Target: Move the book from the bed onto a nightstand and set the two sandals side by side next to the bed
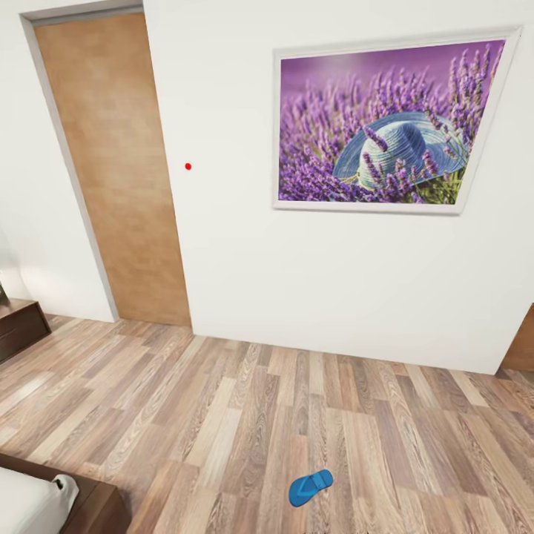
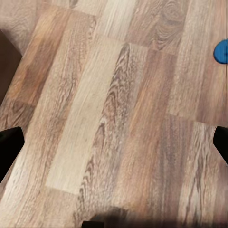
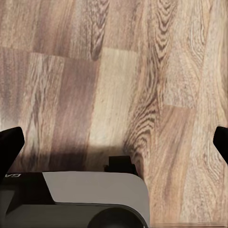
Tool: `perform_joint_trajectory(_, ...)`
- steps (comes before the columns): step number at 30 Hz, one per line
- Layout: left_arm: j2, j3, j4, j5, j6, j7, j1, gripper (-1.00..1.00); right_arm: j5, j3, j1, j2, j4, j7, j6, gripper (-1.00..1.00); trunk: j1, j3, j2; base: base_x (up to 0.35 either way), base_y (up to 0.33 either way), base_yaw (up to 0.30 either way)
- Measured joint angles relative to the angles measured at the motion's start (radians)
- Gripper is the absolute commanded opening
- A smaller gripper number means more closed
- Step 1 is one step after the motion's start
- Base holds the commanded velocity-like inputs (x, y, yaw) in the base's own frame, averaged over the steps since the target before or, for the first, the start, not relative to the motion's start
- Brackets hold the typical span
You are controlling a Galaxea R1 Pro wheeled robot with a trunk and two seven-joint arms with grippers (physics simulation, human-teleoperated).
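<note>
Where the bed (image 1: pixel 89 504) corner ends, a sandal (image 1: pixel 310 487) lies on open floor (image 1: pixel 222 400).

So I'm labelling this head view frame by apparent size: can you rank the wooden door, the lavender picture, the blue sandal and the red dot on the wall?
Largest to smallest as they look:
1. wooden door
2. lavender picture, close behind the door
3. blue sandal, lying nearer the camera, yet far smaller
4. red dot, tiny
</note>
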Motion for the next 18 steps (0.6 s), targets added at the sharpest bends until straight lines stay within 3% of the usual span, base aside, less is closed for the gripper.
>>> perform_joint_trajectory(4,0.000,0.000,0.000,0.000,0.000,0.000,0.000,1.00,0.000,0.000,0.000,0.000,0.000,0.000,0.000,1.00,0.000,0.000,0.000,0.076,0.029,-0.257)
perform_joint_trajectory(11,0.000,0.000,0.000,0.000,0.002,0.000,0.000,1.00,0.000,0.000,0.000,0.000,0.000,0.000,0.000,1.00,-0.001,0.000,0.000,0.274,0.101,-0.218)
perform_joint_trajectory(18,0.000,0.000,0.000,0.000,0.001,0.000,0.000,1.00,0.000,0.000,0.000,0.001,0.000,0.000,0.000,1.00,0.000,0.000,0.000,0.157,0.013,-0.050)
